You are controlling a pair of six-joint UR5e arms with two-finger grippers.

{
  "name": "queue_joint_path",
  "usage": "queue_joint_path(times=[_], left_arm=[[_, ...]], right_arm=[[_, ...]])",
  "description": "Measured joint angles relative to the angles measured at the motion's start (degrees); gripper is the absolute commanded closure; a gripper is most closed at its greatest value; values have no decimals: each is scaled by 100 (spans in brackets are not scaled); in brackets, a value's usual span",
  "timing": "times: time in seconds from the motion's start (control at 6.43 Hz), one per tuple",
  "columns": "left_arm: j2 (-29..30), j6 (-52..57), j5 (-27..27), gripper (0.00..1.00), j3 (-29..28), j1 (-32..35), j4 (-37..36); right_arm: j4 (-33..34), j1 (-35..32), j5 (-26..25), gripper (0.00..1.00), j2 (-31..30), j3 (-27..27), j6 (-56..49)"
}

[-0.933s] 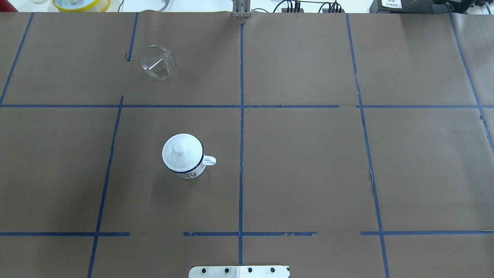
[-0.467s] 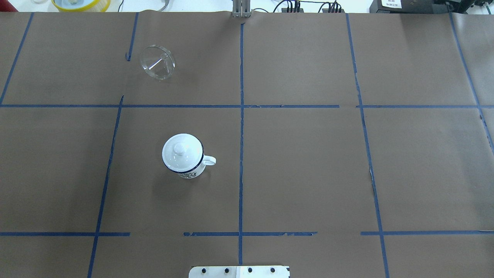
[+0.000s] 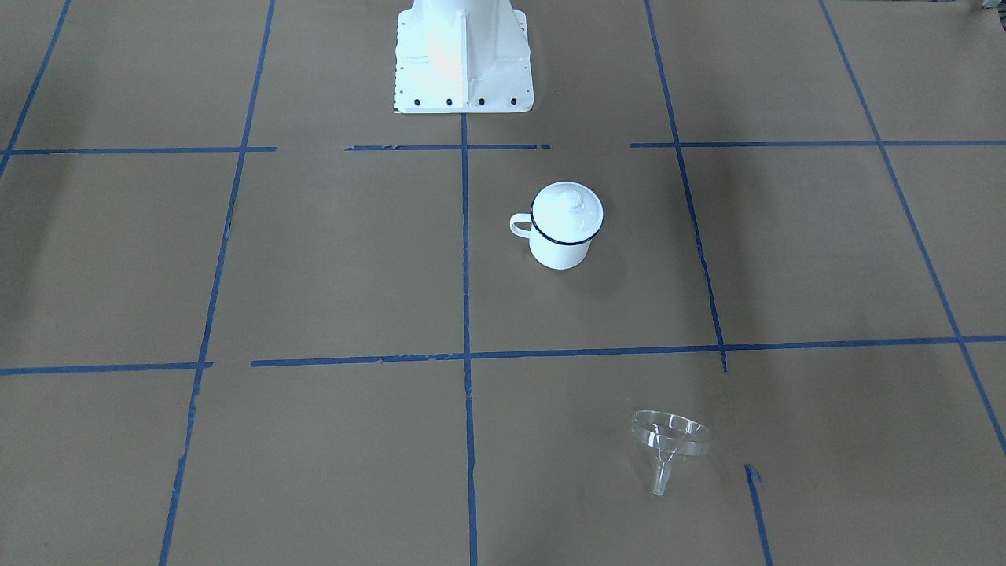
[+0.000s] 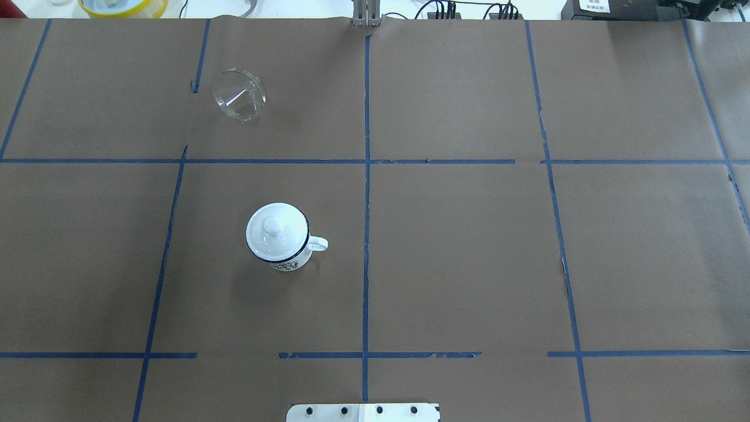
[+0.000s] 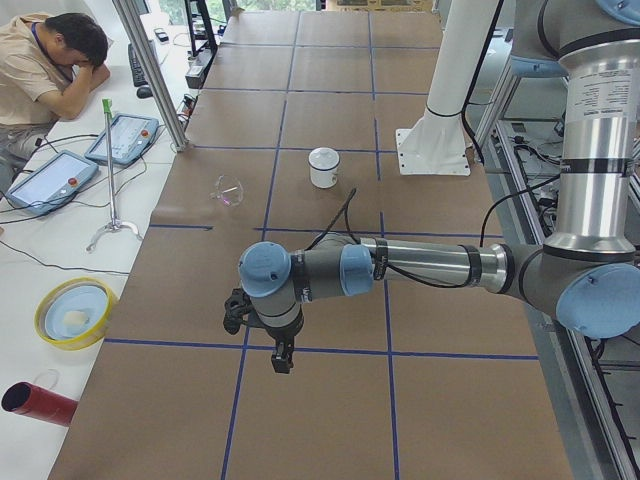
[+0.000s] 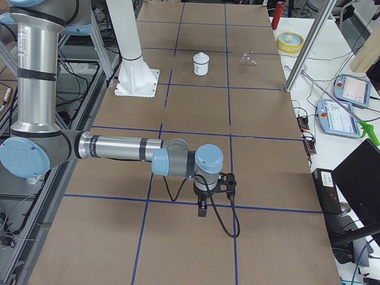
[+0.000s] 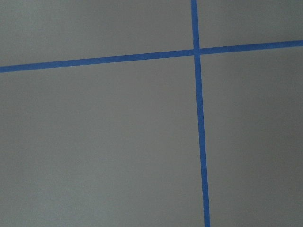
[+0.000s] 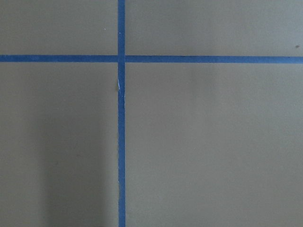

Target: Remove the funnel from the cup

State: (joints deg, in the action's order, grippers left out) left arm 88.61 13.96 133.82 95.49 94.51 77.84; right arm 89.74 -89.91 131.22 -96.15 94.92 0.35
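Observation:
The clear funnel (image 4: 239,95) lies on its side on the brown paper at the far left of the table, apart from the cup; it also shows in the front view (image 3: 670,437). The white cup (image 4: 288,262) with a dark blue rim stands upright in the left half, handle toward the centre line, with a white domed lid (image 4: 275,230) on top. The left gripper (image 5: 283,360) hovers over the table's left end, far from both. The right gripper (image 6: 202,211) hovers over the right end. Both show only in side views, so I cannot tell whether they are open or shut.
Blue tape lines divide the paper into squares. The robot's white base (image 3: 462,55) stands at the near middle edge. A yellow-rimmed bowl (image 4: 123,6) and a metal post (image 4: 366,14) sit at the far edge. An operator (image 5: 50,60) sits beyond the table.

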Motion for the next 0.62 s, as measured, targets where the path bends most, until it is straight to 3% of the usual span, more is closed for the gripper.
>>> queue_joint_path(times=[0.62], left_arm=[[-34, 68, -3, 0, 16, 9, 21]], right_arm=[[0, 0, 0, 0, 0, -2, 0]])
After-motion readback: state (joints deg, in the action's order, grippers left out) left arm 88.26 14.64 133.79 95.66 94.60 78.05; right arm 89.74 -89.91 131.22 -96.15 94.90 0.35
